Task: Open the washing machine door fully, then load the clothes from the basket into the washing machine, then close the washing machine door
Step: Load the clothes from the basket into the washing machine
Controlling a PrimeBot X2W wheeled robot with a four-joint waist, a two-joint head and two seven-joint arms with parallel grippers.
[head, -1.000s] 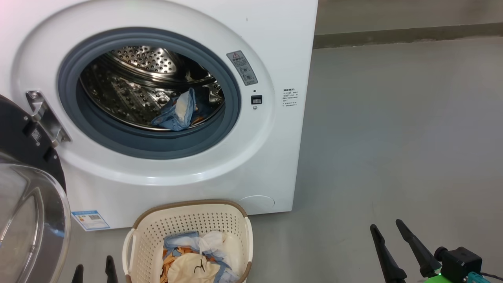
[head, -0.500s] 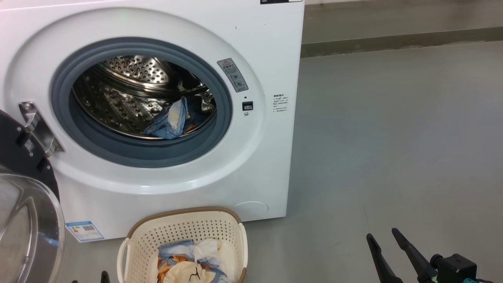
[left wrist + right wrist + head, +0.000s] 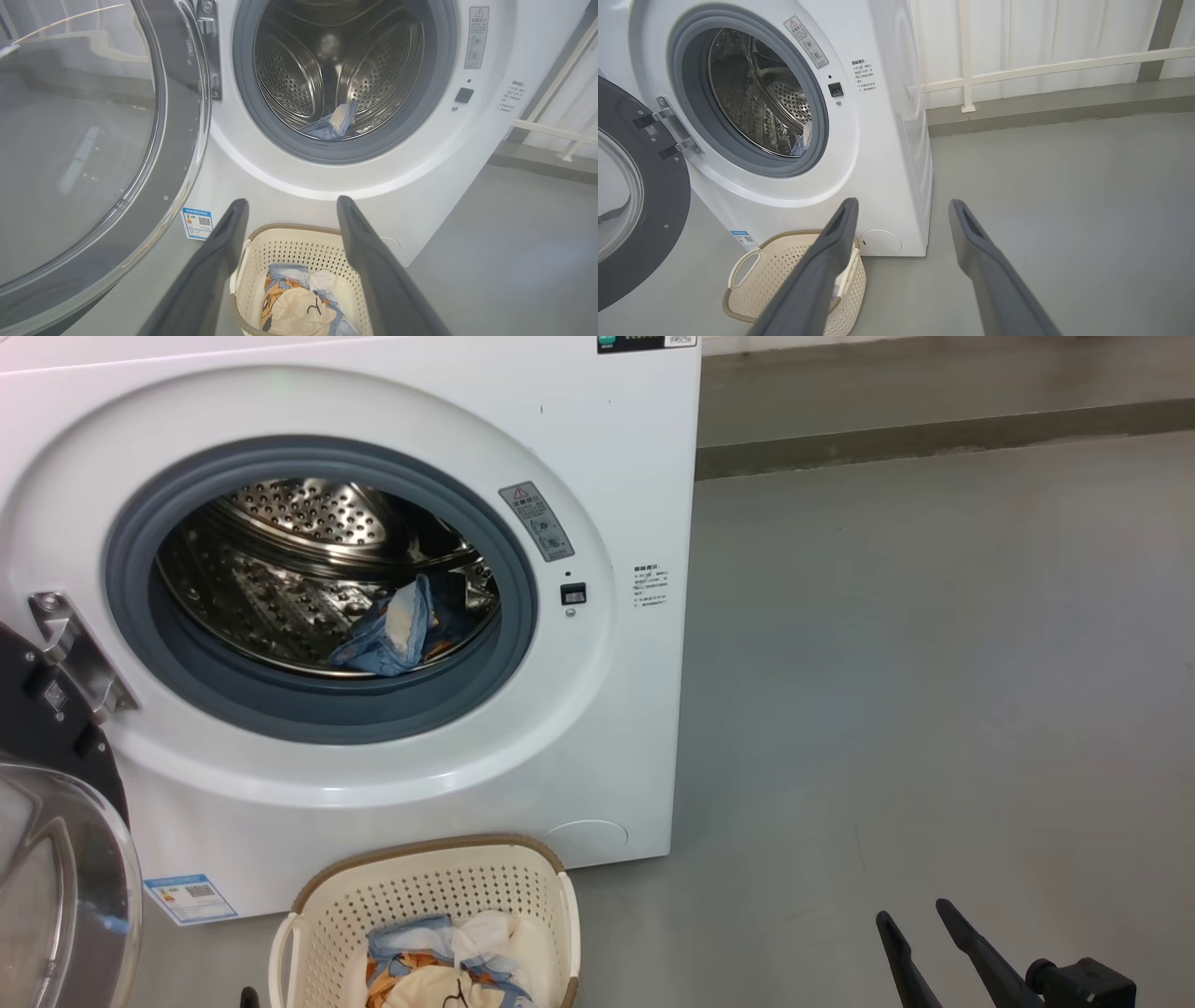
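Standing on the smooth grey floor [image 3: 934,663], the big white boxy front-loading washing machine [image 3: 616,728] had its large round glossy black door [image 3: 658,224] swung wide open to the left on a metal hinge [image 3: 70,649]. The bulging clear glass bowl of the door's window faced outward. Inside the grey rubber seal [image 3: 308,719], the perforated steel drum [image 3: 271,588] held one light blue and cream garment [image 3: 387,635], crumpled near the drum's front lower lip. A small blue label sticker [image 3: 189,898] sat at the lower left corner of the machine's front.

The small rectangular cream plastic basket [image 3: 420,851], with perforated sides and a brown woven-look rim, stood on the floor just in front of the machine, below the drum opening. More clothes [image 3: 448,966] lay in it: light blue fabric with orange prints, and on top a cream-white cloth bearing a small black mark.

The left gripper [image 3: 292,201] hung close to the basket on its left side. Its two long dark fingers were spread wide and empty, touching nothing, and in its wrist view the basket showed between them. The right gripper [image 3: 903,201] was well to the right of the basket over bare floor, its fingers likewise parted with nothing between them.
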